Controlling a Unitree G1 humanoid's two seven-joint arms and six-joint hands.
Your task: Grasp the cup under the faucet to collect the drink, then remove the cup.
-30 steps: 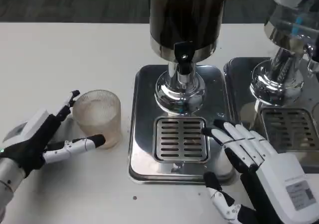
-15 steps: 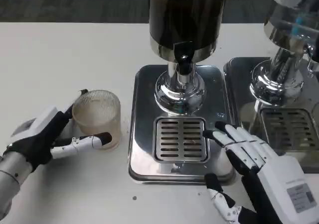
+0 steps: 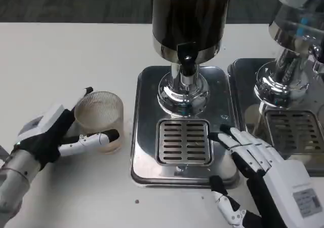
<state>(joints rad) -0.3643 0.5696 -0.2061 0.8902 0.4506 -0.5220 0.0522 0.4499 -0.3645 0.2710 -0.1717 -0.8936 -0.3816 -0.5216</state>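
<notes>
A clear ribbed cup [image 3: 98, 117] stands upright on the white table, left of the steel drip tray [image 3: 147, 86]. It is not under the black faucet [image 3: 186, 55] of the dark drink dispenser [image 3: 190, 15]. My left hand [image 3: 53, 131] brackets the cup from the left: the thumb [image 3: 96, 137] lies across the cup's front base and a finger [image 3: 85, 93] reaches behind its rim. No firm grip shows. My right hand [image 3: 263, 167] is spread flat, palm down, at the tray's front right corner, holding nothing.
The slotted grate [image 3: 183, 142] under the faucet is bare. A second dispenser [image 3: 286, 71] with its own tray [image 3: 293, 131] stands at the right edge. Open white table lies left of and in front of the cup.
My left hand has slid right at the cup, still spread, its thumb now reaching further across the front. The cup has barely shifted. The right hand has stayed in place.
</notes>
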